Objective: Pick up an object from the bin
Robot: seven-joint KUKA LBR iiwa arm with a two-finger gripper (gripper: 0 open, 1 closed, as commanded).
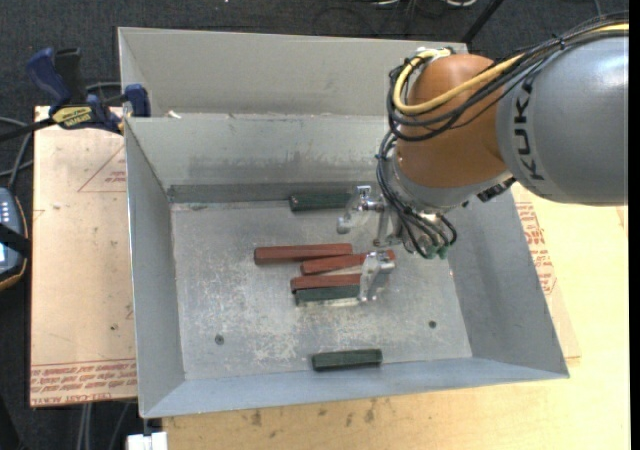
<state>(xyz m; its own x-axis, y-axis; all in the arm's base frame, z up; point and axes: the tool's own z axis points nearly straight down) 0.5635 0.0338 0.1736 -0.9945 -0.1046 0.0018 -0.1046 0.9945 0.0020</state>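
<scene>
Brown sticks (305, 258), three of them, lie side by side at the middle of the bin's floor, each running along the bin's length. The longest sits nearest the bin's back wall, and the two shorter ones are packed close on the front-wall side.

The bin (200, 338) is grey metal with sloping walls and a scuffed floor. The arm (590, 128) comes in over the bin's right wall. Its wrist wears an orange cover (450, 128) with yellow and black cables looped around it.

The claw (364, 246) hangs low at the middle of the bin, over the right ends of the brown sticks. It is spread open, with one of its fingers (376, 276) on the front-wall side of those ends and the other on the back-wall side. Whether either finger touches a stick cannot be told.

A dark green stick (320, 202) lies along the foot of the bin's back wall. A second dark stick (320, 296) lies against the front side of the brown ones. A third dark stick (347, 360) rests alone at the foot of the bin's front wall.
</scene>
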